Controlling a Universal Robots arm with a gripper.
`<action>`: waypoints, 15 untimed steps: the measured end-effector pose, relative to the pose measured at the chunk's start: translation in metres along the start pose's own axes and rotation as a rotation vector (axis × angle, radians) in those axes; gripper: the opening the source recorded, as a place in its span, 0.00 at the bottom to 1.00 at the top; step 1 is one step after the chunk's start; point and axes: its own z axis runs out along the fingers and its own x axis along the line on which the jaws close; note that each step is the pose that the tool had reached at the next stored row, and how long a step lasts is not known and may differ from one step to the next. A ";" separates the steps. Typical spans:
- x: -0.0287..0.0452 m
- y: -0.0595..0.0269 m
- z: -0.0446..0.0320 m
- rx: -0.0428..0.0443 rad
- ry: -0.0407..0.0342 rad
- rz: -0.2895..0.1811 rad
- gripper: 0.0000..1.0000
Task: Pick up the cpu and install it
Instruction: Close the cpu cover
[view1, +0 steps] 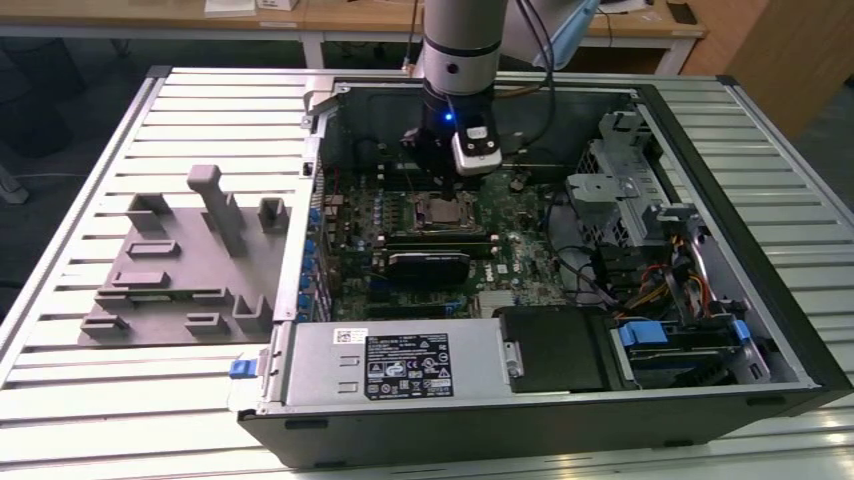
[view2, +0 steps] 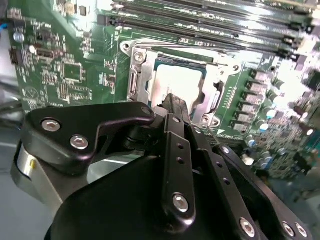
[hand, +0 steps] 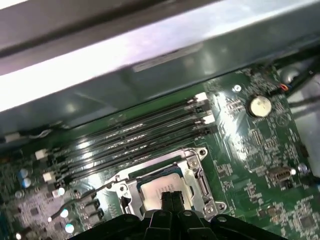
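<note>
The cpu sits in its socket frame on the green motherboard inside the open computer case. The tool hangs close above it, fingers pressed narrowly together.

Closed claw over socketed cpu
</note>
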 end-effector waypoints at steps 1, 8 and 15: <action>0.0000 0.0000 0.0002 -0.0001 0.0001 -0.018 0.11; 0.0000 0.0000 0.0010 -0.0002 0.0011 -0.145 0.11; 0.0000 0.0000 0.0018 0.0017 0.0015 -0.272 0.11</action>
